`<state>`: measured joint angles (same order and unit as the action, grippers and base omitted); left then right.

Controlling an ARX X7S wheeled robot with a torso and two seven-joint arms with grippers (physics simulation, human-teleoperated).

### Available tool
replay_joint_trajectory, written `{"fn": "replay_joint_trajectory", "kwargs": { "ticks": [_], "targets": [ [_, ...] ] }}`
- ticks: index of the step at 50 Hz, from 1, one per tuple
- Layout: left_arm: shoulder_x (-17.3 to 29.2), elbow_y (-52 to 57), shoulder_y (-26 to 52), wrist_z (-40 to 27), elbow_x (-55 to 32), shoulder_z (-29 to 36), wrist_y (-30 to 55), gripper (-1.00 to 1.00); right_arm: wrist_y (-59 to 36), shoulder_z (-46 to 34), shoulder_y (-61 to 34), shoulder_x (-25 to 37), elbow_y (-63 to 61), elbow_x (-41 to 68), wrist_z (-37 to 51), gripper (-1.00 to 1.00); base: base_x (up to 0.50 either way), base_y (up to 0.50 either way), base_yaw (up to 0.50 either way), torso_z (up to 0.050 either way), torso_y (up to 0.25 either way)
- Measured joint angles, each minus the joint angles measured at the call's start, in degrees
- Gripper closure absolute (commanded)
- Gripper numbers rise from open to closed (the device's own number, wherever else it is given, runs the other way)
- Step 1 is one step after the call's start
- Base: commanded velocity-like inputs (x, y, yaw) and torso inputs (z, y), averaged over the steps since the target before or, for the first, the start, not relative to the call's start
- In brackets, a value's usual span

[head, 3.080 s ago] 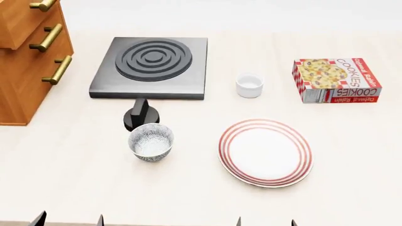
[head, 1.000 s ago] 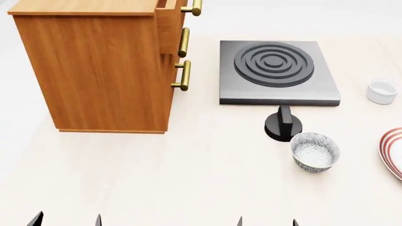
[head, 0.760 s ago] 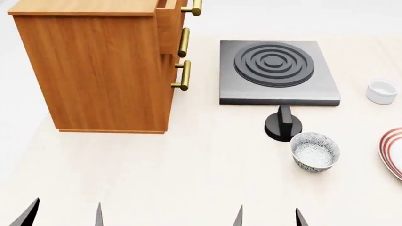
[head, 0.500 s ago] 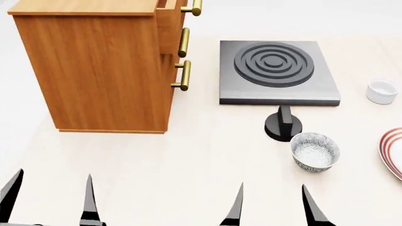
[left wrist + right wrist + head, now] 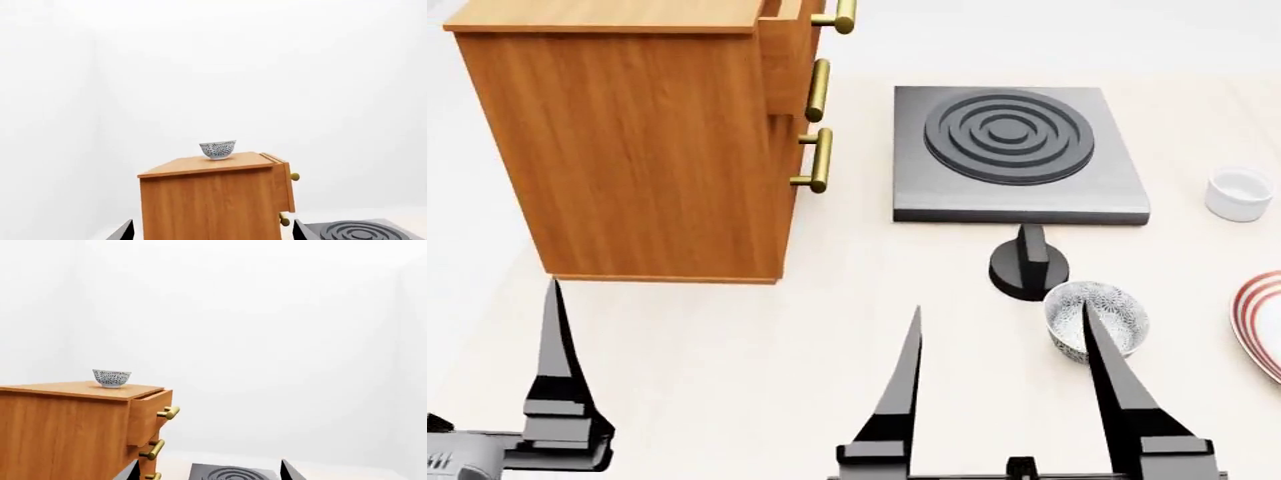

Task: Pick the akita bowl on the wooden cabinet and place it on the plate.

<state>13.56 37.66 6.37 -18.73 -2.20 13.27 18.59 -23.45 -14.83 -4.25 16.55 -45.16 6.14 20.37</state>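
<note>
Orange-brown wood fills the far left of the head view: the cabinet [image 5: 627,140] stands on the pale table [image 5: 761,350], its top drawer pulled slightly out, brass handles [image 5: 815,90] facing right. On the cabinet's top, seen from both wrist views, sits the akita bowl [image 5: 218,149] [image 5: 111,377], upright, blue-patterned, untouched by either claw. Right of the cabinet lies a dark stove [image 5: 1014,150] with ringed burner, and just near of it a black knob [image 5: 1028,265]. A second patterned bowl [image 5: 1094,320] rests on the table just near and right of the knob. At the right edge shows a sliver of the plate [image 5: 1261,320], red-ringed, with a small white cup [image 5: 1238,193] farther back. The left gripper [image 5: 507,390] shows only one dark finger clearly at the near left, so I cannot tell its spread. The right gripper [image 5: 1001,370] is spread wide, fingers pointing away, one tip overlapping the second bowl in view.
</note>
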Motion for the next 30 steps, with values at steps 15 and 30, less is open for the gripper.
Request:
{"fn": "replay_joint_trajectory", "kwargs": {
  "ticks": [15,30],
  "targets": [
    [0.68,11.98,1.44,-0.76,-1.93,-1.94,9.34,-1.00,-8.28,-4.82,-3.63,3.55,-11.32,-0.59,5.18,-1.00,0.00,0.00,0.00,0.000,0.000],
    [0.84,15.55,1.90,-1.89,-3.33,-3.42,12.81,-1.00,-7.93,-13.30,-9.84,13.72,-13.98,7.40,18.81,-1.00,0.00,0.00,0.00,0.000,0.000]
  ]
}}
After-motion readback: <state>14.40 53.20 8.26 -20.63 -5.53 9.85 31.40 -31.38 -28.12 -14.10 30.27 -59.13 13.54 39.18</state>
